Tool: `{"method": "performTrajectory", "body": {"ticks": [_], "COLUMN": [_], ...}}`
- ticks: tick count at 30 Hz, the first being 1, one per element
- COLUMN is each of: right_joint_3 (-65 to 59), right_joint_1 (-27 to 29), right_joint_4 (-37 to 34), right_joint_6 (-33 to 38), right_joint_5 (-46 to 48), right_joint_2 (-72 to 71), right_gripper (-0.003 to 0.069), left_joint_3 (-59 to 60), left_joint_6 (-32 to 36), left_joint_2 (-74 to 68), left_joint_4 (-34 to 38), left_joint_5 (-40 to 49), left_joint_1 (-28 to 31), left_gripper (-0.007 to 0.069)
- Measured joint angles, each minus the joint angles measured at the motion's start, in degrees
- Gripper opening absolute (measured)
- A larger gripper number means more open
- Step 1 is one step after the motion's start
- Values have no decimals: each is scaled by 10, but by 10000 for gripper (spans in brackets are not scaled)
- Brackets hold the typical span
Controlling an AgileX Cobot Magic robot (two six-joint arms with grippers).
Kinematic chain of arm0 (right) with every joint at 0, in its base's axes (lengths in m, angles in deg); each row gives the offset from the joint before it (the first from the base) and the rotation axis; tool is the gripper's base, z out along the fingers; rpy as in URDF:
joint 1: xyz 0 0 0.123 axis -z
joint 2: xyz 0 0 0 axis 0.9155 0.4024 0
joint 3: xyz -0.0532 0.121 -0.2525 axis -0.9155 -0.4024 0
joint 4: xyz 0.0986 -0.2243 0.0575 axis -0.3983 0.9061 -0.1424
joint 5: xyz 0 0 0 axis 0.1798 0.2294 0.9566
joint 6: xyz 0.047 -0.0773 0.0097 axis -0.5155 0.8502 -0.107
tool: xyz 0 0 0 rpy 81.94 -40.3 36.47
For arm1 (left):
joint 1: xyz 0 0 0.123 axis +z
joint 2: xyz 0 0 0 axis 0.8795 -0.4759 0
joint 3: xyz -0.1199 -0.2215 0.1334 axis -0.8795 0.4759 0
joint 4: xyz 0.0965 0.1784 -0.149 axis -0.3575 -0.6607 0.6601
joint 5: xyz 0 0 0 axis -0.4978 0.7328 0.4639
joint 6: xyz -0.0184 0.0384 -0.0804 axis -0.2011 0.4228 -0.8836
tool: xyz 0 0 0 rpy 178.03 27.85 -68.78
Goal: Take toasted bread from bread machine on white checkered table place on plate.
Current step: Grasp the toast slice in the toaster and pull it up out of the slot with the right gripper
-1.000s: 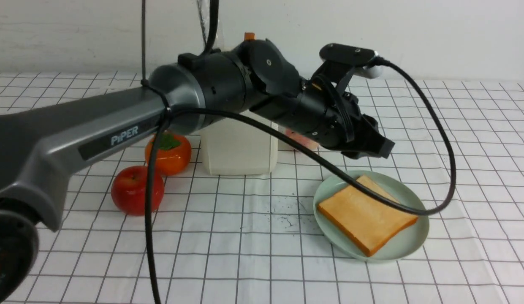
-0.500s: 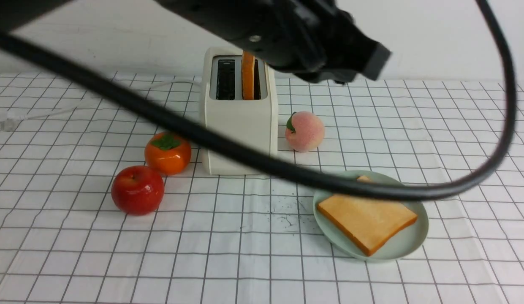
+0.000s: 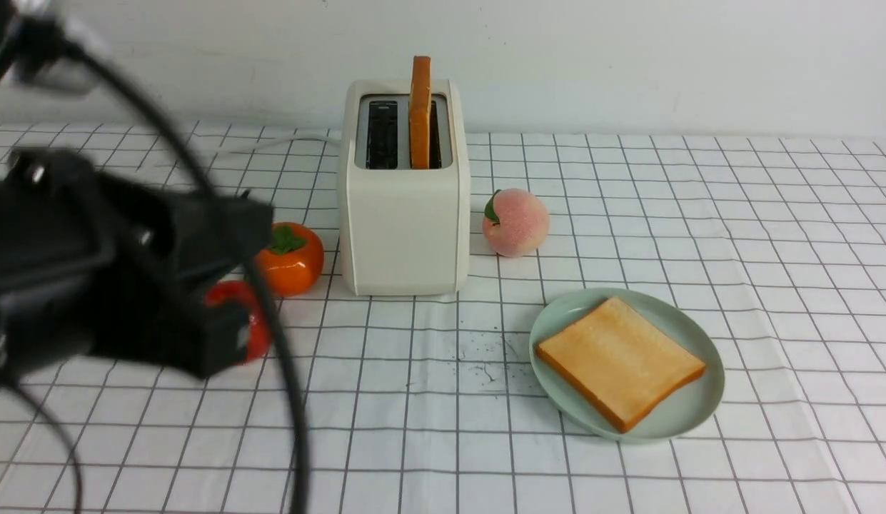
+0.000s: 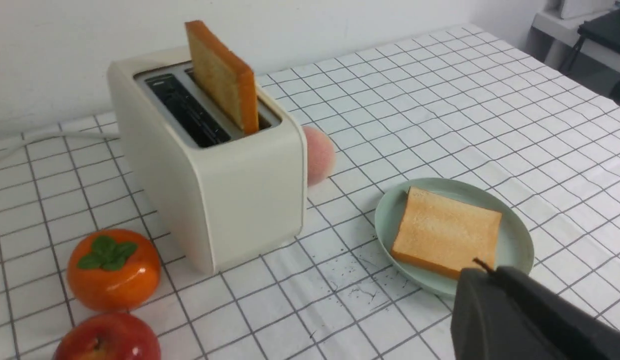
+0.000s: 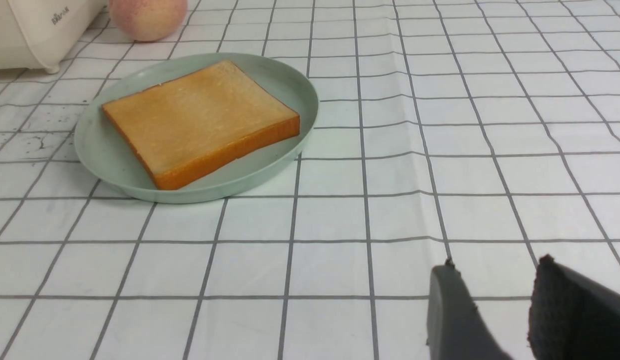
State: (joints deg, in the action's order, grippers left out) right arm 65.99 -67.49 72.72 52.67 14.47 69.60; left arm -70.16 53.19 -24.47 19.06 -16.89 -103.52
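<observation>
One slice of toasted bread (image 3: 420, 111) (image 4: 222, 75) stands upright in the right-hand slot of the bread machine (image 3: 403, 228) (image 4: 240, 200); the other slot is empty. A second slice (image 3: 617, 360) (image 4: 447, 230) (image 5: 200, 120) lies flat on the plate (image 3: 692, 410) (image 4: 514, 235) (image 5: 95, 145) on the white checkered table (image 3: 771, 250). My left gripper (image 3: 228, 335) (image 4: 482, 272) is blurred at the front left, shut and holding nothing. My right gripper (image 5: 494, 262) hovers low over the cloth, near the plate, open and empty; the front view does not show it.
An orange persimmon (image 3: 296, 260) and a red apple (image 3: 253, 328), partly hidden by my left arm, sit left of the bread machine. A peach (image 3: 515, 223) lies to its right. Dark crumbs (image 3: 485, 364) dot the cloth. A white cord (image 3: 293, 140) trails back left.
My left arm has swung up from over the plate and across to the front left, and its gripper has shut on nothing. The slice stays on the plate.
</observation>
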Motion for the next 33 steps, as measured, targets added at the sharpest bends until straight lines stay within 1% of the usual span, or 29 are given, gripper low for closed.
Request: {"method": "performTrajectory", "body": {"ticks": [3,5,6,8,9,10,11,12,13,14,16,17,20,23,24,25,26,28,29,30,33], "right_joint_3": [0,0,0,-2,-2,-5,-5,-5,-5,-5,-4,4,41,155,171,254,279,369,377,438,539], "right_joint_1": [0,0,0,0,0,0,0,0,0,0,0,0,0,-2,-2,-2,-2,-2,-2,-2,-4], "right_joint_4": [0,-6,-9,-66,-73,-136,-172,-180,-226,-258,-294,-310,-324,-317,-315,-311,-311,-308,-308,-305,-300], "right_joint_6": [2,-2,-4,-42,-46,-86,-107,-110,-132,-142,-148,-149,-141,-63,-50,12,29,76,79,101,124], "right_joint_5": [0,-3,-4,-20,-22,-44,-60,-63,-90,-113,-140,-136,-86,31,46,125,149,236,243,296,361], "right_joint_2": [0,0,0,0,0,0,0,0,0,0,0,0,11,102,118,207,244,341,350,426,549], "right_gripper": [240,240,240,240,240,240,240,240,240,240,236,227,191,111,101,55,43,10,8,2,1], "left_joint_3": [97,150,155,210,210,236,247,249,260,265,268,269,269,269,269,269,269,269,269,269,269], "left_joint_6": [-59,-83,-88,-115,-116,-126,-128,-128,-130,-131,-130,-131,-132,-132,-132,-132,-132,-132,-132,-132,-132], "left_joint_2": [77,118,127,183,186,220,236,236,256,265,273,274,274,274,274,274,274,274,274,274,274], "left_joint_4": [-34,-48,-49,-63,-64,-67,-68,-69,-72,-74,-80,-83,-86,-87,-87,-87,-87,-87,-87,-87,-87], "left_joint_5": [-40,-50,-50,-54,-55,-57,-57,-57,-57,-59,-59,-59,-60,-60,-60,-60,-60,-60,-60,-60,-60], "left_joint_1": [0,0,0,0,0,0,0,0,0,0,0,0,0,0,0,0,0,0,0,0,0], "left_gripper": [-13,-13,-13,-13,-13,-13,-13,-13,-13,-13,-13,-13,-13,-13,-13,-13,-13,-13,-13,-13,-13]}}
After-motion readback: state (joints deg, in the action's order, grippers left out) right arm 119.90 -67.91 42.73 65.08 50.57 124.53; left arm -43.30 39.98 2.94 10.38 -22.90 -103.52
